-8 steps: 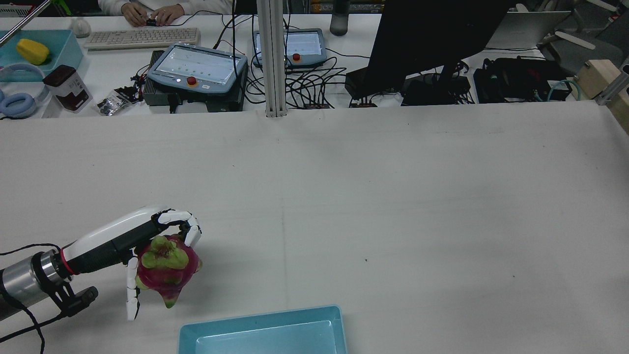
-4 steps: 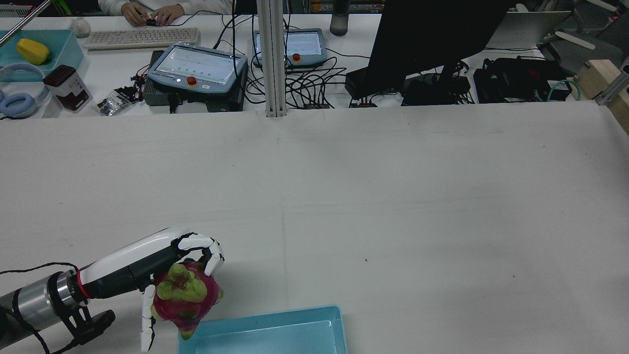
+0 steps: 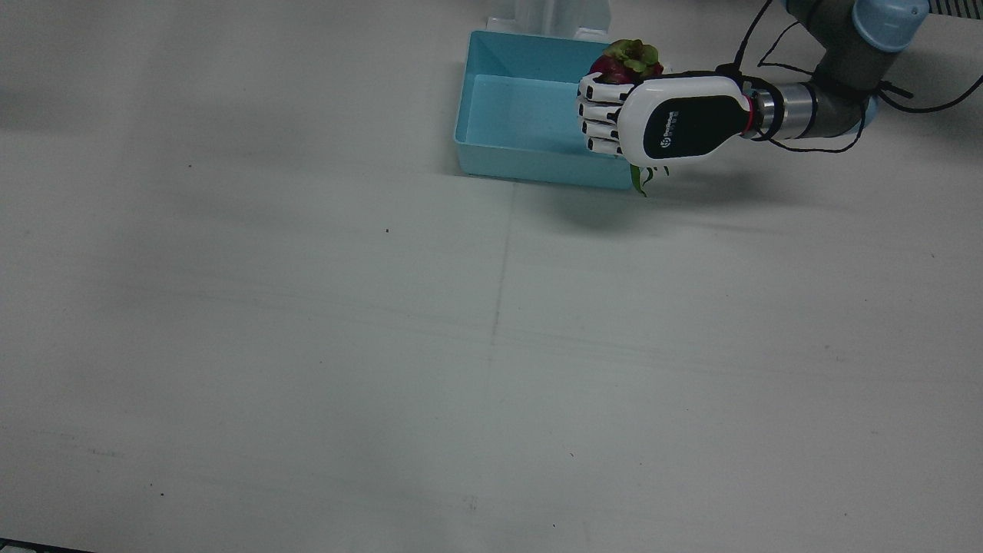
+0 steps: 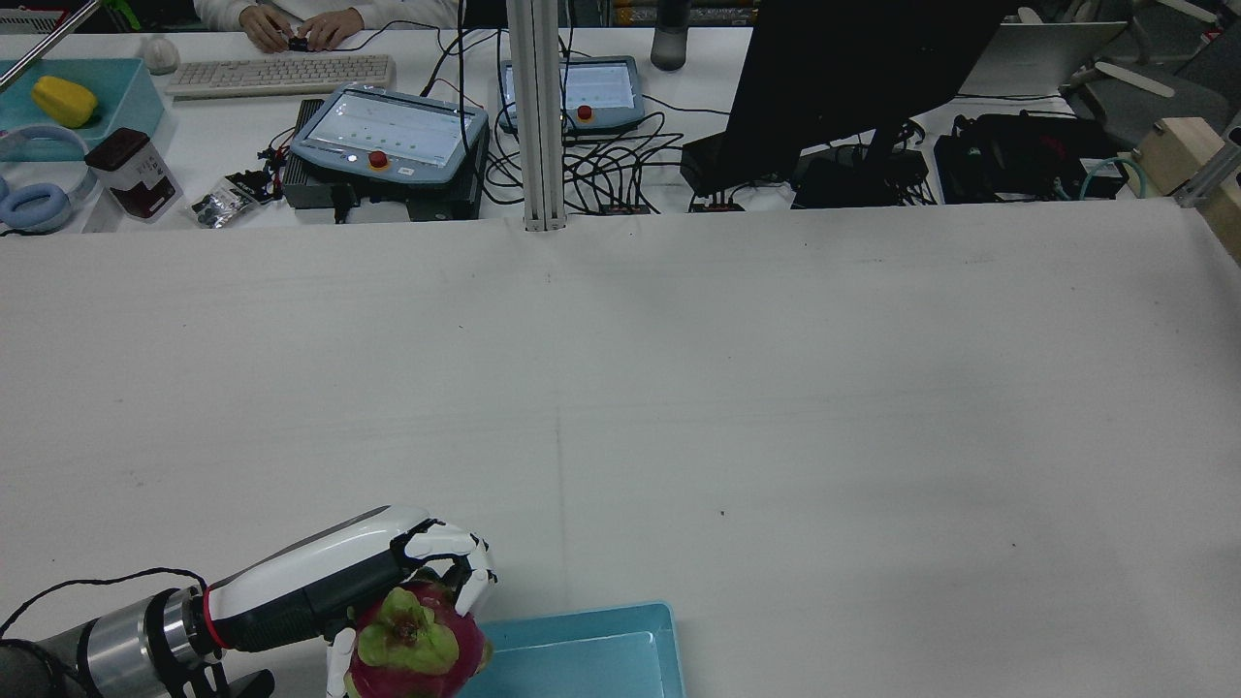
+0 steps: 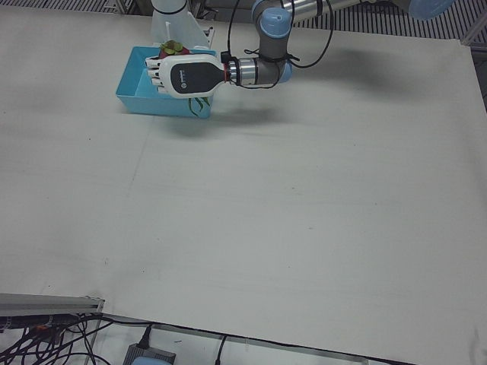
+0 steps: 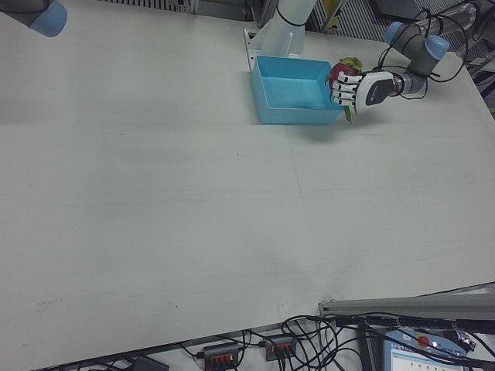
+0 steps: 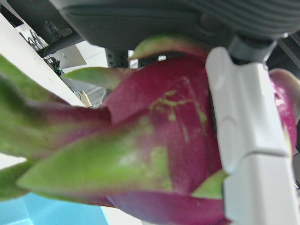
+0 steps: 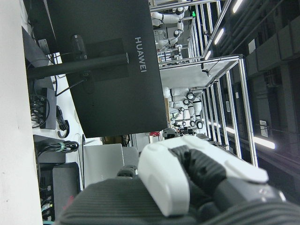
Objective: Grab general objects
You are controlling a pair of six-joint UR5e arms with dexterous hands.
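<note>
A magenta dragon fruit (image 4: 412, 654) with green scales hangs in my left hand (image 4: 339, 582), whose fingers curl over its top. In the front view the left hand (image 3: 668, 127) hovers over the right-hand wall of a light blue tray (image 3: 522, 161), with the dragon fruit (image 3: 626, 60) showing behind it and a green scale tip hanging below. The left hand view is filled by the dragon fruit (image 7: 154, 150) with a white finger (image 7: 243, 140) pressed on it. Only part of my right hand (image 8: 187, 178) shows, in its own view; its finger spread is hidden.
Beyond the table's far edge stand a metal post (image 4: 538, 116), two teach pendants (image 4: 388, 131), a keyboard (image 4: 281, 73), a black monitor (image 4: 843, 78) and cables. A person's hands (image 4: 296, 27) rest at that desk. A blue bin holds a yellow object (image 4: 63, 100).
In the rear view my left hand has carried the dragon fruit rightward and toward the table's near edge, from open table to over the blue tray's left end.
</note>
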